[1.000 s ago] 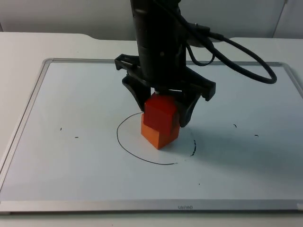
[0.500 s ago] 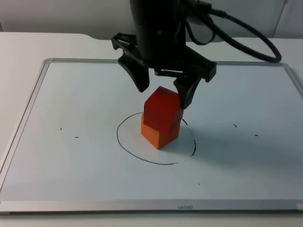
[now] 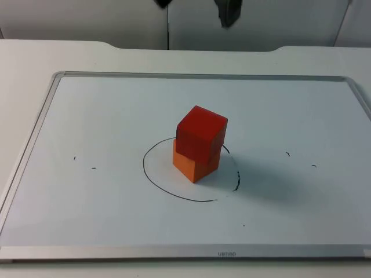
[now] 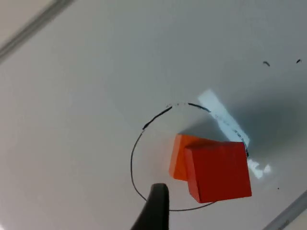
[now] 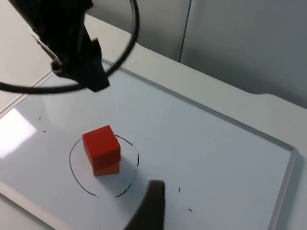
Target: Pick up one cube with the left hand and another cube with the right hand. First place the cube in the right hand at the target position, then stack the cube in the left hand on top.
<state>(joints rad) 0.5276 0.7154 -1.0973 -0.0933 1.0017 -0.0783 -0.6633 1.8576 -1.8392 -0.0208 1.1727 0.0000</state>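
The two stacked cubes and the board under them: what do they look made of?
Red cube and orange cube: probably painted wood or plastic, with matte, evenly coloured faces and crisp edges. Whiteboard: glossy coated surface, showing glare, pen marks and a metal-looking frame.

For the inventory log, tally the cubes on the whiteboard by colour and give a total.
Red cube: 1, on top of the orange one
Orange cube: 1, underneath, inside the drawn circle
Total: 2 cubes
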